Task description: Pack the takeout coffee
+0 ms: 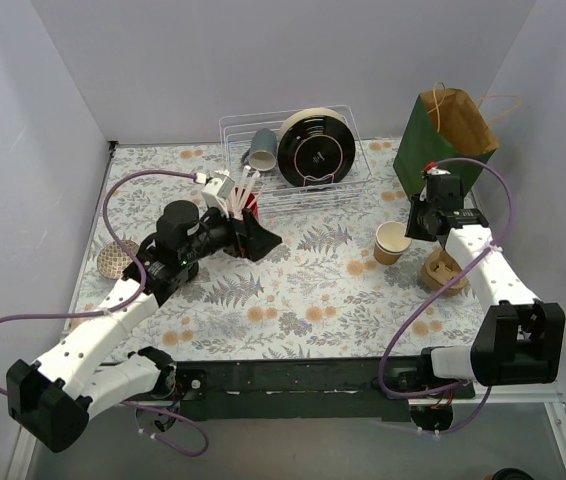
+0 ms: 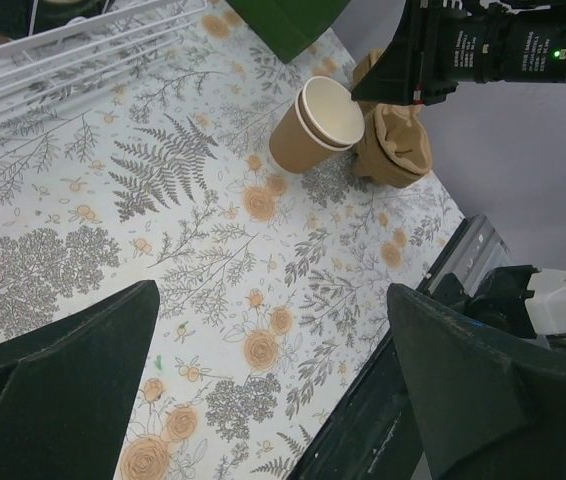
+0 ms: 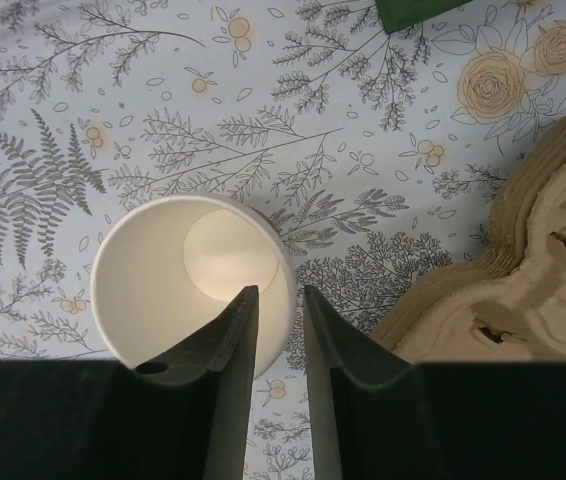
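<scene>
A tan paper cup [image 1: 393, 242] stands upright on the floral table, right of centre. A brown cardboard cup carrier [image 1: 441, 270] lies just to its right. A green and brown paper bag [image 1: 448, 135] stands at the back right. My right gripper [image 1: 415, 228] is at the cup's right side. In the right wrist view its narrow jaws [image 3: 281, 295] straddle the wall of the cup [image 3: 163, 290], one finger inside and one outside, with the carrier [image 3: 523, 270] alongside. My left gripper [image 1: 258, 240] is open and empty by a red holder [image 1: 250, 212]. The left wrist view [image 2: 273, 290] shows only tablecloth between its fingers.
A white wire dish rack [image 1: 298, 150] at the back holds a grey mug [image 1: 260, 148] and a black plate [image 1: 315, 152]. The red holder carries white straws. A woven round object [image 1: 113, 260] lies at the left. Walls close in on three sides.
</scene>
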